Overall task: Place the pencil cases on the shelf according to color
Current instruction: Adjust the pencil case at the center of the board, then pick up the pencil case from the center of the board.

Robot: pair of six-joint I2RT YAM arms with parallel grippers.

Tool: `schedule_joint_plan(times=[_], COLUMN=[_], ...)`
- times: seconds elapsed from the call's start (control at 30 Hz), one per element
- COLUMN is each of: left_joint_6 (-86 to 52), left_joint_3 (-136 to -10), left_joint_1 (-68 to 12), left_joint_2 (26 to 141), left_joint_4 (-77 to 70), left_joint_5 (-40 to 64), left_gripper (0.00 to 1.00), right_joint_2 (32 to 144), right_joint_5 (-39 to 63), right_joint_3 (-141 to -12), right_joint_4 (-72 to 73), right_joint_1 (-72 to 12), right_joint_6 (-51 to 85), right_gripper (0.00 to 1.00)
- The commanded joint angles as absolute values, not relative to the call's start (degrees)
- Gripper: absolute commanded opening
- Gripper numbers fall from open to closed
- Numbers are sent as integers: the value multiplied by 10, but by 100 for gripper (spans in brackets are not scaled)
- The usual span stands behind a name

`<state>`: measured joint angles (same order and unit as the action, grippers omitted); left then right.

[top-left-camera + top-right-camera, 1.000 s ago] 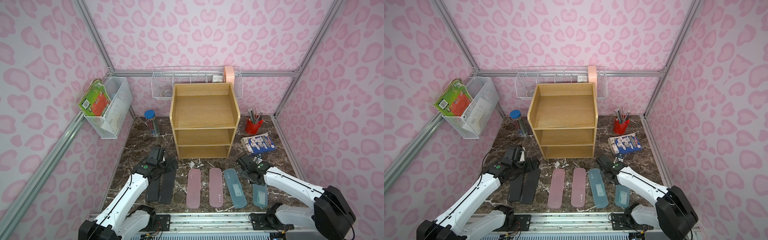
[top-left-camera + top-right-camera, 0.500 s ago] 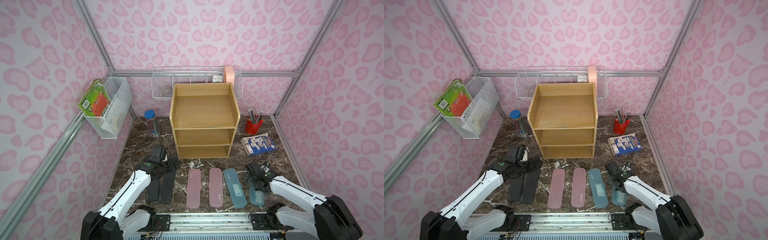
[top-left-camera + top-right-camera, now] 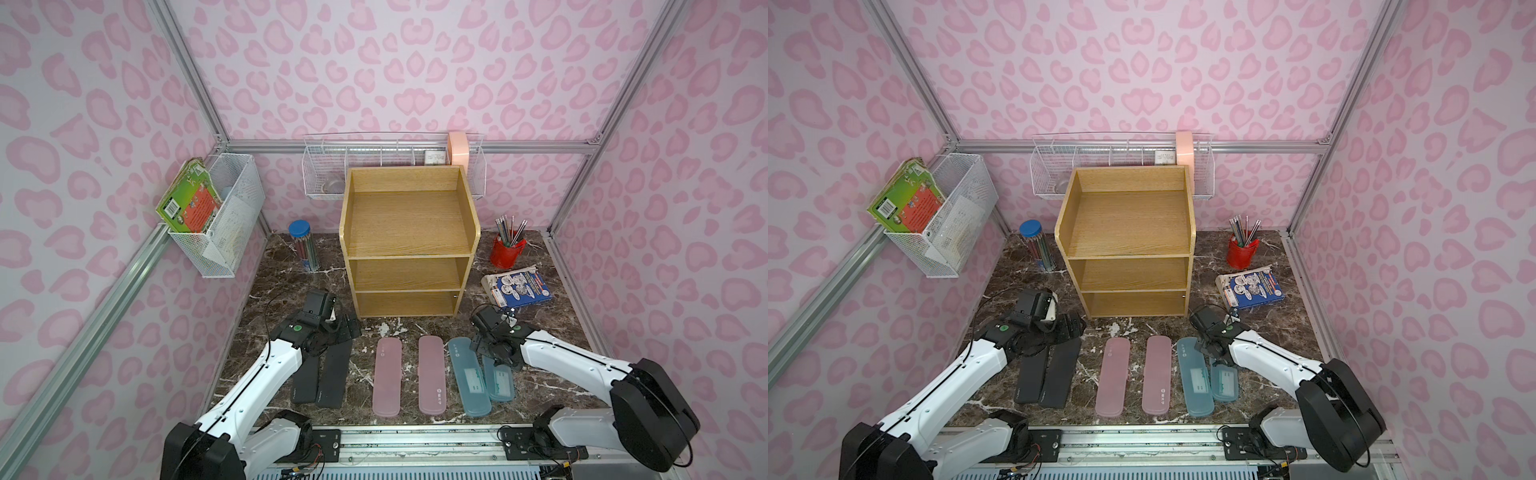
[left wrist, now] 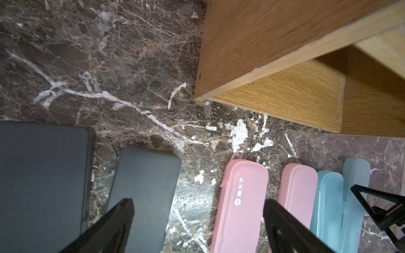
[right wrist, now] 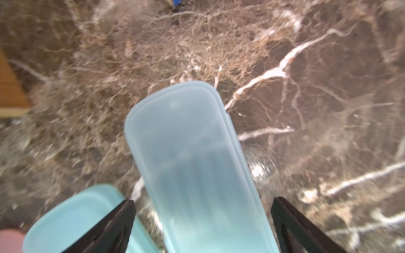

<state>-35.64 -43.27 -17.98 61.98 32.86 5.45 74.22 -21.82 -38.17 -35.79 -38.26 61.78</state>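
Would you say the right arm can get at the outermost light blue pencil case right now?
Probably yes: the right gripper is open and straddles that light blue pencil case, with nothing lying over it, though the second blue case sits close beside it.

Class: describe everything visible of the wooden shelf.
The shelf looks like light oak board: three open-front tiers, the top one walled at back and sides. It stands upright at the back middle of the dark marble table, before a white wire basket. All tiers look bare. Only the table visibly touches it; the pencil cases lie in front, apart.
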Motion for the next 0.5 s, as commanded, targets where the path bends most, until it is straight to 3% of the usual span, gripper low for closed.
schedule_joint_plan(times=[0.0, 0.23, 0.47], left_joint_6=[-357, -356, -356], left_joint_3=[-433, -438, -461], left_joint_1=[-184, -201, -238], left_joint_2=[619, 630, 648], left_joint_4=[334, 333, 341], left_joint_5=[51, 49, 24], left_gripper=[97, 97, 97], right_joint_2=[732, 775, 708], right_joint_5=[-231, -224, -216], right_joint_3=[-382, -352, -315], right_joint_4=[-446, -458, -451], right_joint_1=[-424, -475, -474], right_joint_6=[657, 724, 735], right_gripper=[100, 100, 100])
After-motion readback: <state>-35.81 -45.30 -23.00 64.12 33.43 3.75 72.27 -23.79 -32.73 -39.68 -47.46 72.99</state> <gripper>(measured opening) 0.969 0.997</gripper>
